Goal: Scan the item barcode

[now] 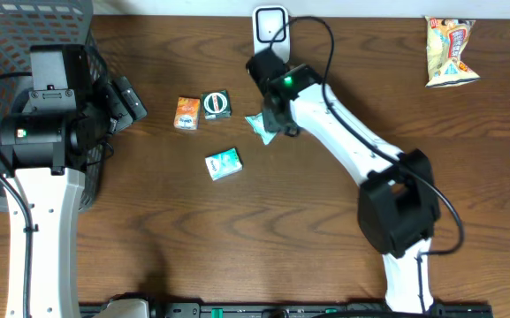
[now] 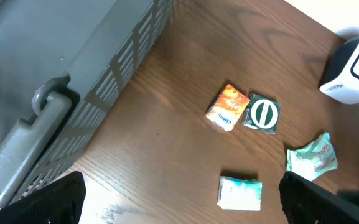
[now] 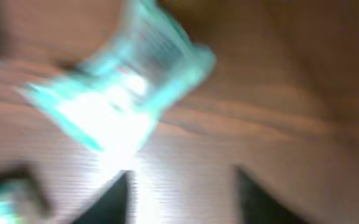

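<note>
A crumpled teal packet point(image 1: 260, 126) lies on the table just below the white barcode scanner point(image 1: 270, 25). My right gripper point(image 1: 277, 124) hovers right at it. In the blurred right wrist view the teal packet point(image 3: 117, 81) sits ahead of the fingers; the right gripper point(image 3: 182, 199) is open with only bare wood between its two dark fingers. My left gripper point(image 1: 126, 102) is beside the basket, well left of the items. In the left wrist view the left gripper point(image 2: 179, 202) is wide open and holds nothing; the teal packet point(image 2: 312, 155) and scanner point(image 2: 353, 68) show at the right.
An orange packet point(image 1: 186, 113), a dark green packet with a round logo point(image 1: 216, 105) and a white-teal packet point(image 1: 224, 164) lie mid-table. A grey basket point(image 1: 25, 35) fills the far left. A snack bag point(image 1: 449, 51) lies at the back right.
</note>
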`<state>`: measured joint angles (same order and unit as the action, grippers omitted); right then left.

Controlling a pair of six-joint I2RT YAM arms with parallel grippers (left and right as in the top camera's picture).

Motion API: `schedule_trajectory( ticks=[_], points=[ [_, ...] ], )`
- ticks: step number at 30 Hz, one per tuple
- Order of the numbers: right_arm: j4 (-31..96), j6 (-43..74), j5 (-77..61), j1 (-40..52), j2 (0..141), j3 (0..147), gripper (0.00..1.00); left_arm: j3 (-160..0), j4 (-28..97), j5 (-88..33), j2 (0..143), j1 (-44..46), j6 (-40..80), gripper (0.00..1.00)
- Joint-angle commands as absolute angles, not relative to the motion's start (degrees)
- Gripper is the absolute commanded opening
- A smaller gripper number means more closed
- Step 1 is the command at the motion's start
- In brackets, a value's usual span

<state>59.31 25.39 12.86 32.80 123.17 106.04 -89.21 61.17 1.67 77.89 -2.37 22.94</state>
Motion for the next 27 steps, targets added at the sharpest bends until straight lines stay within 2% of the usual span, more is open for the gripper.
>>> schedule_trajectory(
  ticks=[1, 7, 12, 17, 24, 27],
  points=[
    [54.81, 23.05, 9.47, 34.0, 119.9, 106.17, 0.69, -89.21, 61.25, 2.0, 77.56, -2.61, 23.44, 0.98],
    [49.41, 19.38, 13.13, 37.34, 122.02, 106.17, 0.74, -89.21, 61.25, 2.0, 77.56, -2.61, 23.44, 0.98],
    [46.92, 18.02, 27.55, 41.08, 126.08, 106.17, 0.84, -89.21, 61.25, 2.0, 77.56, -2.61, 23.46, 0.98],
    [45.82, 16.56, 39.35, 43.92, 130.52, 106.17, 0.89, -89.21, 61.25, 2.0, 77.56, -2.61, 23.46, 0.98],
    [45.58, 15.11, 39.51, 44.25, 136.7, 106.17, 0.96, -89.21, 61.23, 2.0, 77.56, -2.61, 23.46, 0.98],
    [45.36, 15.09, 39.51, 44.18, 138.47, 106.17, 0.95, -89.21, 61.25, 2.0, 77.56, -2.61, 23.46, 0.98]
  ],
)
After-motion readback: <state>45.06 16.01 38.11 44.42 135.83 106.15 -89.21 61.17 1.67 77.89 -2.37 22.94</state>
